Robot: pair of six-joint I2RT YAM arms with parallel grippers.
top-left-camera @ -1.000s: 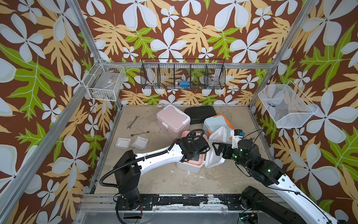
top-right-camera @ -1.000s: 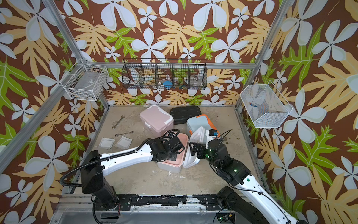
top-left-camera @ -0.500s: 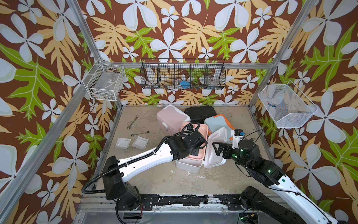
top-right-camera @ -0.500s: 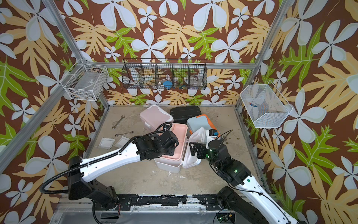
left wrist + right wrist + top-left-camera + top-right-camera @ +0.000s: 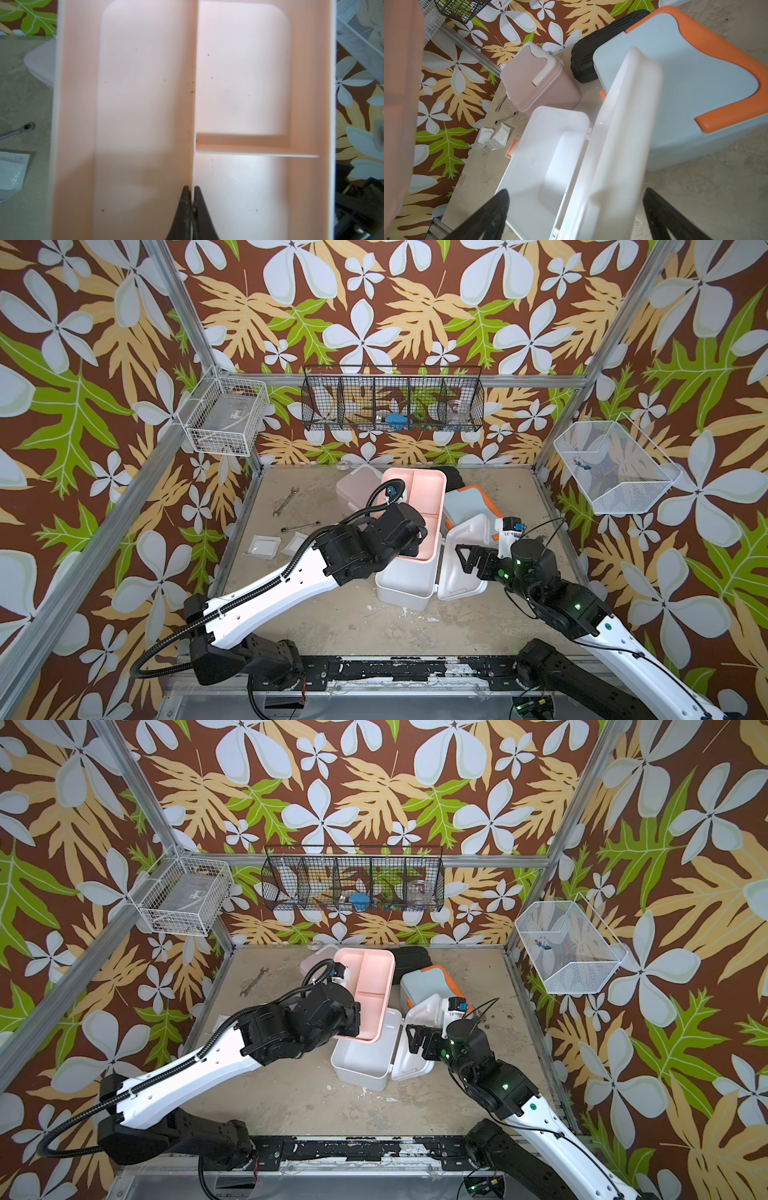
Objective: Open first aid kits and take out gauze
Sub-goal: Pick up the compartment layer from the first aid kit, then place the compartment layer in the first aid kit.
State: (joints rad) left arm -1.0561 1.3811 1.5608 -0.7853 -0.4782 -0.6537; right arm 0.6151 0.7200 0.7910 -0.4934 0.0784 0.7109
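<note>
Peach tray (image 5: 424, 497) over open white kit (image 5: 405, 585), long axis ran toward back edge of table (image 5: 332, 626), left gripper (image 5: 191, 193) clamped its divider, right gripper (image 5: 576, 195) gaped.

Wrench (image 5: 286, 502), ratchet wrench (image 5: 300, 526) left on table (image 5: 353, 626); black ribbed case (image 5: 411, 959) near back wall.

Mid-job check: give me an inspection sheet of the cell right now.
Surface: beige table, gritty.
Job's things: white plastic first aid box open, looks empty; peach divided tray held above it; pink box and blue-and-orange box shut; two gauze packets on the table.
Clutter: two wrenches, black ribbed case, tape roll.
Grippers: left gripper shut on the tray's divider; right gripper open, astride the white lid.
Cables: black hose loops over the tray.
Surroundings: three wire wall baskets.
</note>
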